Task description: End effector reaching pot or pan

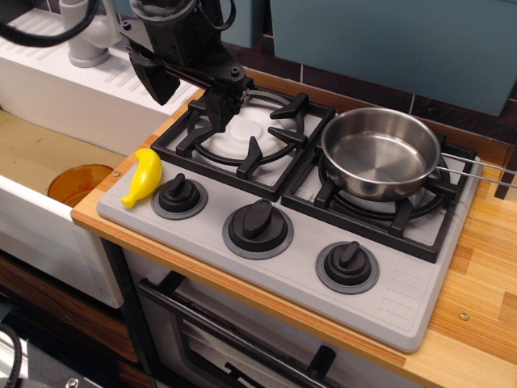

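Note:
The shiny steel saucepan sits upright and empty on the right burner of the toy stove. Its thin metal handle points right, past the stove's edge. My black gripper hangs over the back of the left burner, well to the left of the pan and apart from it. Its two fingers stand wide apart with nothing between them. One fingertip is close above the burner grate.
A yellow toy banana lies at the stove's front left corner. Three black knobs line the front. A sink on the left holds an orange bowl, with a faucet behind. The wooden counter runs along the right.

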Robot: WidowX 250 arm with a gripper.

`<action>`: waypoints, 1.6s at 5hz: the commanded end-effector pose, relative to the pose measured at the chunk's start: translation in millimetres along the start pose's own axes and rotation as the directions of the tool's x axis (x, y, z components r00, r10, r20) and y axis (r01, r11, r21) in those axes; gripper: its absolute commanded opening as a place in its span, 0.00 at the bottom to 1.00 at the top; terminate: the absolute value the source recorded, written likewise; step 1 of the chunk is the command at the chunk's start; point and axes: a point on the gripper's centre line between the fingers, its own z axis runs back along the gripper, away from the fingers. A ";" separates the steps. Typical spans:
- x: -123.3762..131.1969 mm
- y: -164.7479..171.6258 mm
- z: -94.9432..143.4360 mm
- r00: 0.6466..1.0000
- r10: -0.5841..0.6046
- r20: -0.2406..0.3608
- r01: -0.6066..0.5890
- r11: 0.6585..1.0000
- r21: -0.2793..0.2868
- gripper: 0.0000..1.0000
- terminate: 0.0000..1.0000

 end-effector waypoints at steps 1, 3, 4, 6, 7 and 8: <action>0.0 0.0 0.0 1.000 0.000 0.000 0.000 1.000 0.000 1.00 0.00; 1.6 -40.9 13.4 0.996 0.088 -0.001 -0.088 0.996 0.024 1.00 0.00; 4.5 -48.8 23.0 0.995 0.099 -0.015 -0.098 0.995 0.031 1.00 0.00; 27.5 -73.9 34.8 0.990 0.134 -0.054 -0.133 0.991 0.027 1.00 0.00; 35.4 -84.4 25.2 0.989 0.147 -0.030 -0.147 0.989 0.020 1.00 0.00; 43.0 -91.7 22.0 0.987 0.159 -0.024 -0.158 0.987 0.017 1.00 0.00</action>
